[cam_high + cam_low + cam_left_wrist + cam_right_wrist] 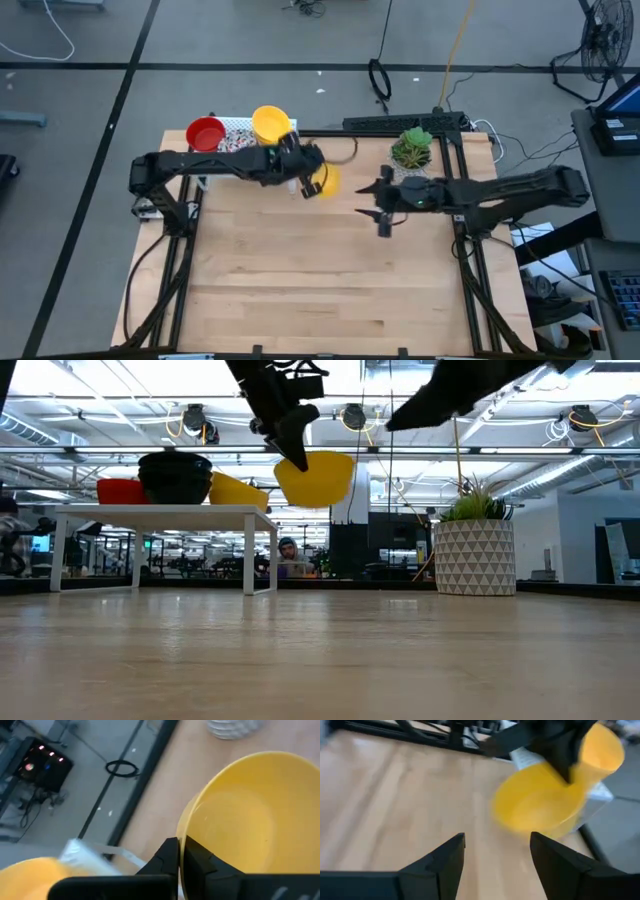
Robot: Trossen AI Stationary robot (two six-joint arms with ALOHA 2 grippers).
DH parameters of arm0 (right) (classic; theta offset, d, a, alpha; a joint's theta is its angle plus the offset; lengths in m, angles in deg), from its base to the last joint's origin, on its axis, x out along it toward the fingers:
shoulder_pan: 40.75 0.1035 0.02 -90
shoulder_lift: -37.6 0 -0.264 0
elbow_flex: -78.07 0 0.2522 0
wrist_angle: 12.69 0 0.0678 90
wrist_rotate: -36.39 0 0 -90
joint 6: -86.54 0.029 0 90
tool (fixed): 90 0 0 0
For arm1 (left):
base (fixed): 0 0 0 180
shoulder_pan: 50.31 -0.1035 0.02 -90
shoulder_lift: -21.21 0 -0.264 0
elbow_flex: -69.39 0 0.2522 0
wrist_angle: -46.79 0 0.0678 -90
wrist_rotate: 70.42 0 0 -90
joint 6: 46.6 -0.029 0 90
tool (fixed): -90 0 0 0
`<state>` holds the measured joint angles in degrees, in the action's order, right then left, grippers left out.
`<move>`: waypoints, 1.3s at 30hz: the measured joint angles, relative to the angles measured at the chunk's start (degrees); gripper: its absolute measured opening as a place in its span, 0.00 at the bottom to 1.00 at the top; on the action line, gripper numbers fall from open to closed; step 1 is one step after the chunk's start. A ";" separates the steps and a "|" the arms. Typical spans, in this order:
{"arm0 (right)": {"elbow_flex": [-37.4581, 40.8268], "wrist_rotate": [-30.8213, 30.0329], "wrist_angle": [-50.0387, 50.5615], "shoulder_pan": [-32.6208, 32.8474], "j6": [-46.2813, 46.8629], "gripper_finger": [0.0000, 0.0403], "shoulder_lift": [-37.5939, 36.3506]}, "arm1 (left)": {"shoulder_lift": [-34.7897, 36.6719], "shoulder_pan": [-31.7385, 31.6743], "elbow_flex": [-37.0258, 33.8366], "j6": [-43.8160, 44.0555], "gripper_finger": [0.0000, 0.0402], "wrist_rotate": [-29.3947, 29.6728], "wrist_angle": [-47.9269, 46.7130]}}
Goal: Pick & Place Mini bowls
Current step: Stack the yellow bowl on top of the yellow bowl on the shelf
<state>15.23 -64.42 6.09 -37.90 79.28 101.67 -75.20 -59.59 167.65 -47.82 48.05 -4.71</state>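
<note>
My left gripper is shut on a plain yellow mini bowl and holds it in the air just right of the white perforated rack. A red bowl and a second yellow bowl sit on that rack. The low view shows a dark-looking bowl there as well. My right gripper is open over the table's middle. It faces the held bowl and touches nothing. The other mini bowls are on the rack. My left gripper pinches the yellow bowl's rim, one finger inside the bowl and one outside. The fingers slant down at it from above. The bowl is lifted clear of the table and hangs tilted below the fingers.
A white patterned pot with a green plant stands at the far edge, right of centre. The rack stands on legs at the far left. The bare wooden tabletop stretches toward the near edge.
</note>
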 joint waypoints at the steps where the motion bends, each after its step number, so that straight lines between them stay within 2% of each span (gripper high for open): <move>1: 0.00 1.13 1.12 0.00 0.83 0.52 -1.41 | 0.50 -1.10 0.77 0.06 0.02 -0.06 -0.80; 8: 2.25 2.09 5.18 -0.07 2.17 0.47 -8.55 | 3.39 -9.96 10.88 0.21 0.05 -0.02 -10.05; 13: 5.73 2.06 4.94 -0.11 2.11 0.46 -10.84 | 3.99 -17.54 19.12 1.42 0.02 0.03 -19.69; 17: 8.15 2.02 4.96 -0.11 2.11 0.46 -11.47 | 3.97 -23.54 23.73 3.56 0.04 -1.29 -26.80; 20: 9.26 1.97 4.97 -0.11 2.11 0.45 -11.47 | 3.97 -27.45 24.25 5.03 0.05 -4.12 -30.42; 24: 10.97 1.96 3.46 -0.11 2.09 0.45 -11.47 | 3.87 -31.98 24.08 7.04 0.02 -8.88 -35.95; 29: 11.65 1.95 2.52 -0.11 1.98 0.45 -11.47 | 3.84 -35.12 22.61 7.65 0.04 -15.04 -36.47; 34: 11.65 1.94 2.49 -0.11 2.07 0.45 -11.47 | 3.86 -37.27 20.63 7.35 0.03 -15.31 -35.93; 39: 11.65 1.93 2.39 -0.11 2.08 0.45 -11.47 | 3.86 -38.09 18.46 7.02 0.03 -18.17 -34.91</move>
<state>26.88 -62.49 8.48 -38.01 81.36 90.20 -71.34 -97.68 186.11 -40.80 29.88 -39.61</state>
